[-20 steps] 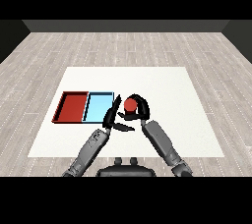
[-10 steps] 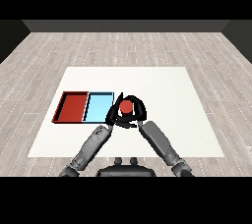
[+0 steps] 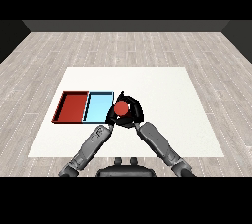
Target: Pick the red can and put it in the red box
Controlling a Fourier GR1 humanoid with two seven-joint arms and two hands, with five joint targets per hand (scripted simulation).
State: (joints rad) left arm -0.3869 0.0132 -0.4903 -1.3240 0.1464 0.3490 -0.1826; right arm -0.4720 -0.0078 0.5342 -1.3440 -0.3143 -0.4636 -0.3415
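Held up above the white worktop (image 3: 162, 90) just right of the light blue tray (image 3: 98, 107), with the red tray (image 3: 73, 106) one place further left: the red can (image 3: 121, 108), at the spot where both forearms are converging. Closing round it from the right side, the right hand (image 3: 135, 113), its dark fingers (image 3: 129, 100) curling over the can's far edge and flank, apparently clamped on it for the lift. Crowding in from the left, the left hand (image 3: 112, 117), lying close against the can's near-left side, possibly steadying it; impossible to tell there whether curled or straight, the two black hands merging into one dark mass. Not yet resting in either tray, the can. Lying next to each other with sides touching, the two trays, so carrying the can leftward means passing over the blue one to reach the red.
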